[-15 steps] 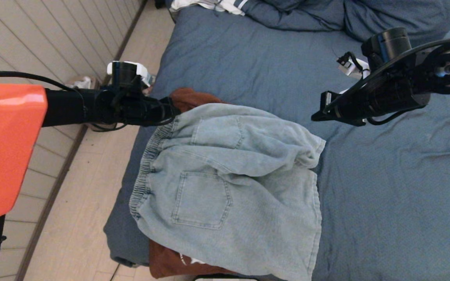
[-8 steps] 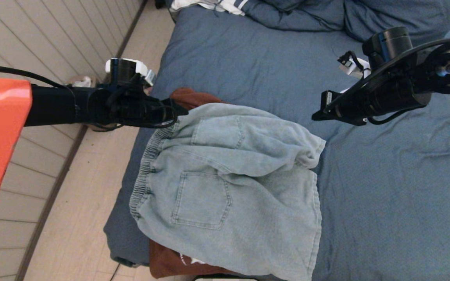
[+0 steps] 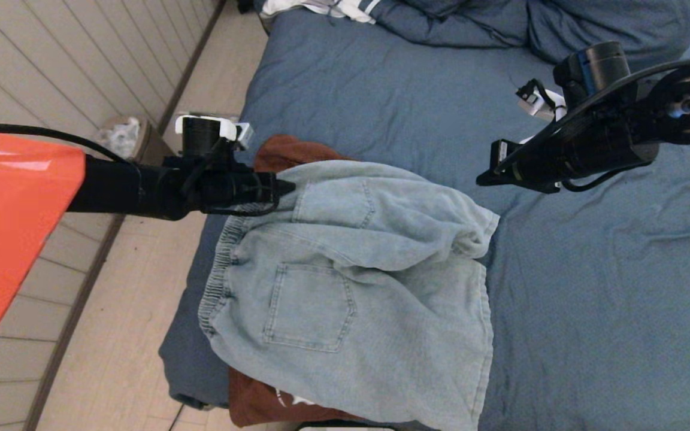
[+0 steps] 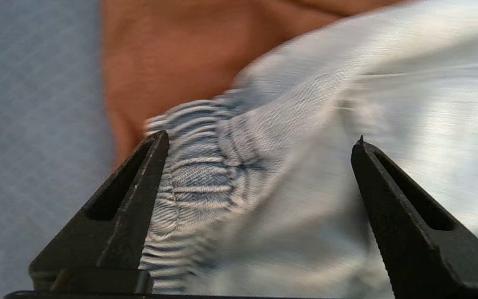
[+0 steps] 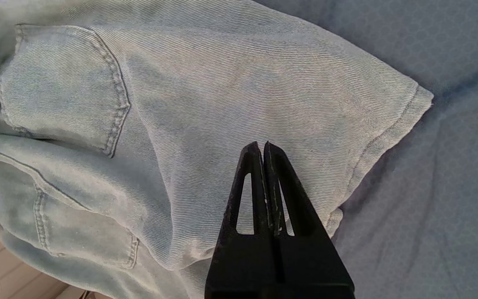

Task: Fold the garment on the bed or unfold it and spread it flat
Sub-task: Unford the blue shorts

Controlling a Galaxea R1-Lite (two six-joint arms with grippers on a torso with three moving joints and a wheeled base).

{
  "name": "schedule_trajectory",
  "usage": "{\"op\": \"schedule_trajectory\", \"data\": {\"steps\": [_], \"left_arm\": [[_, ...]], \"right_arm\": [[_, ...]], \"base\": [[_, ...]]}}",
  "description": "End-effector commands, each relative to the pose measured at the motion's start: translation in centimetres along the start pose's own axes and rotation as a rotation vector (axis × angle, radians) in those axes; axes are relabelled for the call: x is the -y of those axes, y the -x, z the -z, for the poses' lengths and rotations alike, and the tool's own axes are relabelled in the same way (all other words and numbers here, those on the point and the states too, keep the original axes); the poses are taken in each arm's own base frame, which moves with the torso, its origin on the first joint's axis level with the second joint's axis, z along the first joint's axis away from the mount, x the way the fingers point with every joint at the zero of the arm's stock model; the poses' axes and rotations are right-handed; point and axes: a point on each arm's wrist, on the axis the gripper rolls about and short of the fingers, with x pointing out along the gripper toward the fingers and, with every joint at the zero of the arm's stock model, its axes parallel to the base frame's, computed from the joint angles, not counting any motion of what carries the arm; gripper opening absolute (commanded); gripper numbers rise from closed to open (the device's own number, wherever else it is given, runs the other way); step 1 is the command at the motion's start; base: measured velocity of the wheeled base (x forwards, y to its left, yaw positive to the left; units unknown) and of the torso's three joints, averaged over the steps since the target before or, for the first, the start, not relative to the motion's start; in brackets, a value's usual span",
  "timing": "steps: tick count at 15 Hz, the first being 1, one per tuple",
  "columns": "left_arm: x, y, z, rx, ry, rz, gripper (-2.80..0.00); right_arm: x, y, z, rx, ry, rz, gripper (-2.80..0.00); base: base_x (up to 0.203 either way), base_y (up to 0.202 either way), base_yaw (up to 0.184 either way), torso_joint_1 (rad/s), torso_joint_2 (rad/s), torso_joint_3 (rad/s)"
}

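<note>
The left gripper is seen with fingers spread wide over the elastic waistband of the denim shorts, nothing pinched. The right gripper is held above the shorts, fingers pressed together. The shorts are laid spread out over a rust-brown garment at the bed edge.

Rust-brown cloth lies under the denim; white striped cloth beside pale plank floor.

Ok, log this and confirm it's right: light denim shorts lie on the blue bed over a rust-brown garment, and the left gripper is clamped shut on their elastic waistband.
One thing is wrong: the left gripper is open, not clamped. The left wrist view shows its jaws spread wide on either side of the elastic waistband, holding nothing. The rest stands: the denim shorts lie on the bed over the rust-brown garment.
</note>
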Motion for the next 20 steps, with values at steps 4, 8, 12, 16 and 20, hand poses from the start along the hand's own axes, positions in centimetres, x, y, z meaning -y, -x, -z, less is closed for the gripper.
{"op": "schedule_trajectory", "data": {"steps": [4,8,12,16,20], "left_arm": [[-0.3,-1.2,0.7,0.009,-0.024,-0.051,-2.8],[-0.2,-0.5,-0.6,0.055,-0.021,-0.084,-2.8],[-0.1,-0.2,-2.6,0.135,0.046,-0.15,-2.8],[-0.4,-0.2,-4.5,0.222,0.119,-0.25,-2.8],[-1.5,-0.4,-4.7,0.223,0.14,-0.311,-2.8]], "right_arm": [[0.1,0.1,-0.3,0.009,-0.009,0.002,-2.8],[0.1,0.0,-0.2,0.006,-0.008,0.001,-2.8],[0.0,-0.2,-0.1,0.0,-0.007,0.001,-2.8],[0.0,-0.4,0.0,-0.005,-0.006,0.001,-2.8],[0.0,-0.4,0.0,-0.005,-0.007,0.001,-2.8]], "base": [[0.0,0.0,0.0,0.0,0.0,0.0],[0.0,0.0,0.0,0.0,0.0,0.0],[0.0,0.0,0.0,0.0,0.0,0.0],[0.0,0.0,0.0,0.0,0.0,0.0],[0.0,0.0,0.0,0.0,0.0,0.0]]}}
